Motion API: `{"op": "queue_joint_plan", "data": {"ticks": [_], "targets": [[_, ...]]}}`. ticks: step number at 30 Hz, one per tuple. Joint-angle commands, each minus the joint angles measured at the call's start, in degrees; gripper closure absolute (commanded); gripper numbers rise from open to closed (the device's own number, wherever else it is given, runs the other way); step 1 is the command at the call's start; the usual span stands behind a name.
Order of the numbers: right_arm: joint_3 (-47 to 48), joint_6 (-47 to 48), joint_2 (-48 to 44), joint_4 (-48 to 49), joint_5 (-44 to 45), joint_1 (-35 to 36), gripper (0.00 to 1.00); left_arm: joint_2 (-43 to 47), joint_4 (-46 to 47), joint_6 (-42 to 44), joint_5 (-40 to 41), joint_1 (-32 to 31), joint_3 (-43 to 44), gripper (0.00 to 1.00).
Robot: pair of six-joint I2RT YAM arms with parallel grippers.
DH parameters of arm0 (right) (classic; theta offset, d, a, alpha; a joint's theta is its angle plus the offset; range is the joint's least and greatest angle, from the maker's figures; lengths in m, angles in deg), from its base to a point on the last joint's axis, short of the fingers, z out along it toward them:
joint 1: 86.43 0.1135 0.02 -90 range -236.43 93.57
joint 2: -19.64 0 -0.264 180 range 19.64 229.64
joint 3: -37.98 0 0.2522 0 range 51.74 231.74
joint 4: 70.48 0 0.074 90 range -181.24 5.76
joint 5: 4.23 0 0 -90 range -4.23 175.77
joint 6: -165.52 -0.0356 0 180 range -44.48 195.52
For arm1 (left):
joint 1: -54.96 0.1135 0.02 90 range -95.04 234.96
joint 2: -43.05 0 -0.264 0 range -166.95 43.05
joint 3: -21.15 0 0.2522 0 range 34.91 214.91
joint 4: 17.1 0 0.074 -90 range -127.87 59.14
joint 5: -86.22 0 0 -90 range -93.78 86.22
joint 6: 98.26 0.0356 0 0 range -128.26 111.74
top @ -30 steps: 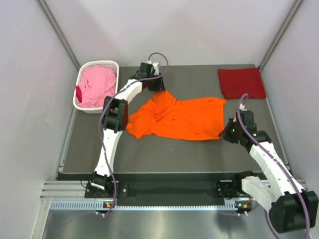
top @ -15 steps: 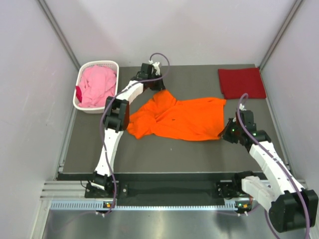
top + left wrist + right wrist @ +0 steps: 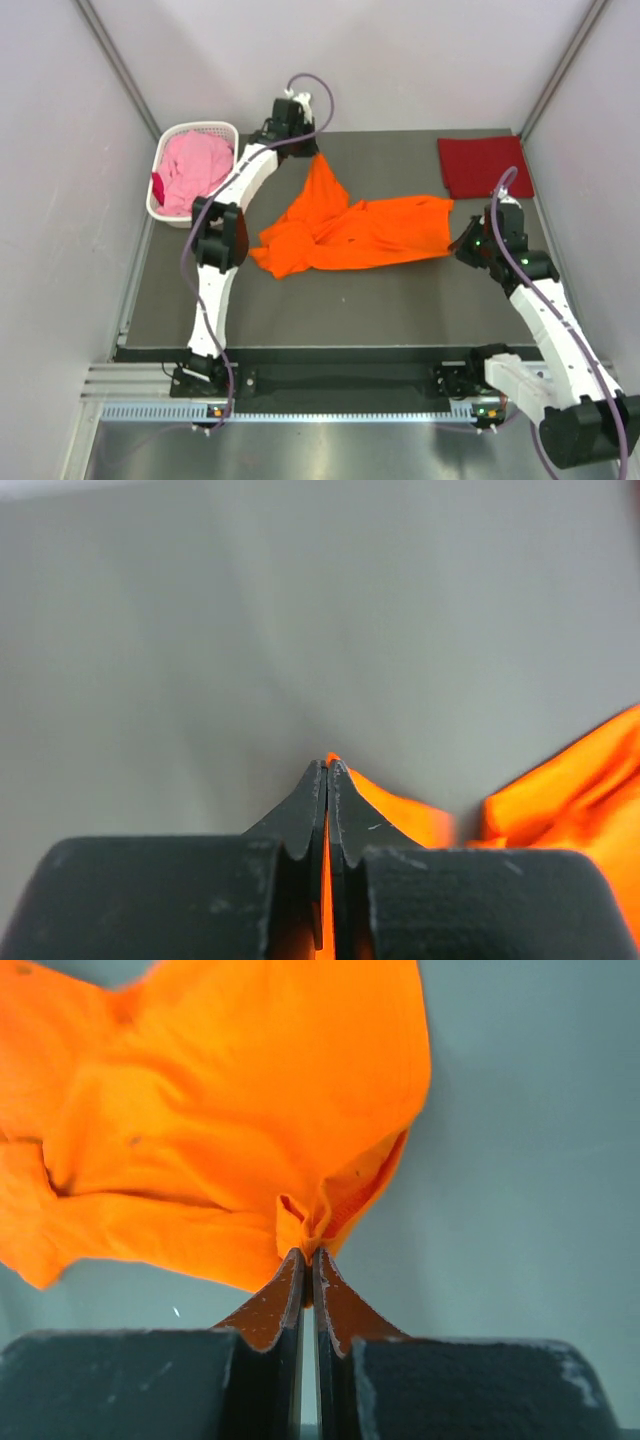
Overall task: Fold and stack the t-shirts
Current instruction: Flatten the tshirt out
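1. Top external: orange t-shirt (image 3: 360,228) is lying mid table (image 3: 300,300), left gripper (image 3: 313,150) pinching its far corner, right gripper (image 3: 462,246) pinching its right edge.
2. Left wrist: jaws are clamping orange cloth.
3. Right wrist: jaws are clamping a bunched hem.

spread t-shirt (image 3: 350,235): I see bright orange
folded t-shirt (image 3: 485,166): dark red
basketed t-shirt (image 3: 190,170): pink
basket (image 3: 205,127): white
worktop (image 3: 350,310): dark grey

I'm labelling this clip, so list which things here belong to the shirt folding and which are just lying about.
Belongs to the job:
bright orange cloth t-shirt, spread on the table
dark red cloth t-shirt, folded
pink cloth t-shirt, crumpled

Just lying about:
white plastic lattice basket, holding the pink one
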Motion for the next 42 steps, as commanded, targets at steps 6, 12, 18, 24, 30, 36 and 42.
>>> {"op": "queue_joint_plan", "data": {"ticks": [6, 12, 18, 24, 30, 36, 42], "targets": [[5.86, 1.42, -4.76, -4.63, 4.92, 0.21, 1.00, 21.75, -0.15, 4.11, 14.69, 0.75, -0.79, 1.00], [3.66, 1.15, -7.40, -5.16, 4.39, 0.21, 1.00, 22.46, 3.01, 4.20, 17.42, 0.83, -3.09, 1.00], [1.99, 1.15, -7.93, -4.28, 3.33, 0.21, 1.00, 12.02, 6.18, 1.74, 15.05, 0.83, 3.47, 1.00], [1.11, 1.33, -6.62, -4.01, 3.15, 0.21, 1.00, -0.92, 0.32, 0.51, 9.68, 1.19, 14.82, 0.72], [1.20, 1.59, -6.00, -3.49, 2.72, 0.30, 1.00, 14.08, -4.27, 1.48, 13.70, 1.10, -6.45, 0.51], [1.11, 1.59, -5.47, -1.99, 0.26, 0.30, 1.00, 25.96, -9.99, -2.21, 9.97, 1.19, -28.44, 0.52], [0.67, 2.30, -4.68, -1.38, -1.49, 0.30, 1.00, 27.56, -8.32, -6.26, 6.79, 1.45, -39.29, 0.52]]}}
